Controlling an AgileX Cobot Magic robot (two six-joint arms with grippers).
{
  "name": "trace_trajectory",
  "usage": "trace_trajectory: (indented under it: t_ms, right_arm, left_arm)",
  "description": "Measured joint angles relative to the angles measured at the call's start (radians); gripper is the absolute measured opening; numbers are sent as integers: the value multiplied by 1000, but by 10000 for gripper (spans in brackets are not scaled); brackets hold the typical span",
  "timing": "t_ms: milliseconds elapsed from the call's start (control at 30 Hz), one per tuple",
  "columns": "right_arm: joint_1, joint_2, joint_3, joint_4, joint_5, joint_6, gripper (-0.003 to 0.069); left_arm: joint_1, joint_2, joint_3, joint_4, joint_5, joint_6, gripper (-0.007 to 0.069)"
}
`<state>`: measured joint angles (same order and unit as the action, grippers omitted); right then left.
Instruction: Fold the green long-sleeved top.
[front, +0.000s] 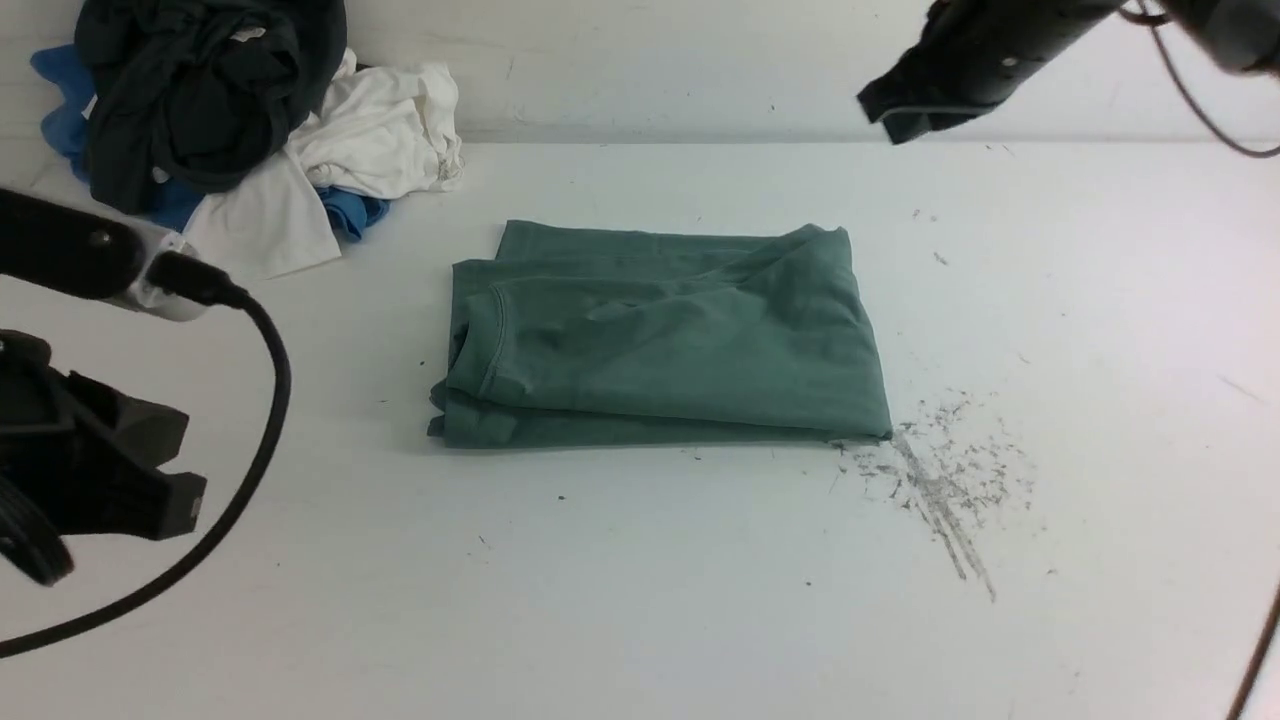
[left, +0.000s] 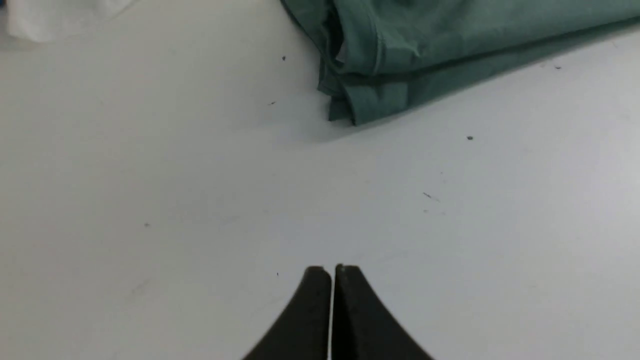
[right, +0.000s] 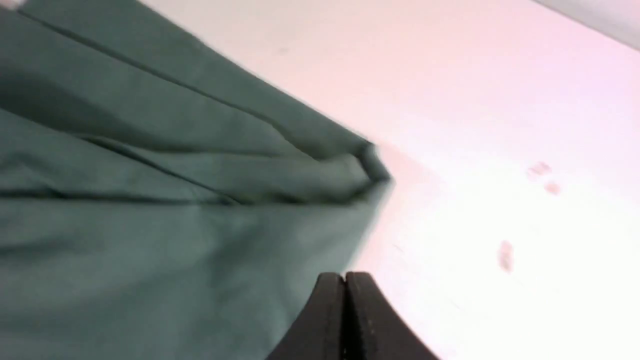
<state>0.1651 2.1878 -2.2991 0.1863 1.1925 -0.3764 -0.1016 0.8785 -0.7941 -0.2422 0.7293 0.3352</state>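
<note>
Dark clothes pile (front: 215, 110) beyond green top (front: 670, 335)

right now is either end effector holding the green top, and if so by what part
Nothing is held. The left end effector and right end effector are both shut and empty; the green top lies folded on the table.
</note>
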Motion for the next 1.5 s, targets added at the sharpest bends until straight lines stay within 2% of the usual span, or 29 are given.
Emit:
trace_trajectory:
  t_ms: [167, 433, 567, 600, 633, 767, 833, 867, 900, 1000, 1133, 1500]
  right_arm:
    - [-74, -254, 182, -14, -35, 3, -13]
    - [-119, -745, 531, -9, -263, -2, -13]
    - [-119, -994, 799, 41, -445, -52, -13]
    - [-119, -1009, 799, 44, -445, -52, -13]
    - [-119, -1154, 970, 59, -565, -88, -13]
    - [-119, -1414, 1254, 71, -759, -136, -13]
    - [-119, -1634, 1507, 70, -932, -163, -13]
    - [-119, -1664, 1526, 70, -942, -165, -13]
    - [-119, -1776, 1664, 73, -1006, -169, -13]
    - [-119, -1937, 1856, 81, -1037, -168, -13]
    - [-120, -2067, 1997, 94, -1065, -141, -13]
    - [-100, -2156, 2112, 134, -1077, -105, -13]
  left_arm:
    - [0, -173, 34, -4, -28, 31, -7]
    - [0, -459, 287, -17, -339, 52, -7]
    - [0, -528, 357, -20, -452, 56, -7]
    - [0, -530, 357, -20, -457, 56, -7]
    - [0, -541, 375, -23, -493, 58, -7]
    - [0, -540, 386, -33, -523, 58, -7]
    - [0, -540, 385, -36, -528, 58, -7]
    - [0, -540, 385, -36, -528, 58, -7]
    - [0, -540, 385, -38, -530, 58, -7]
    - [-9, -540, 385, -45, -533, 57, -7]
    - [-51, -540, 385, -53, -535, 57, -7]
    - [-60, -540, 385, -57, -535, 58, -7]
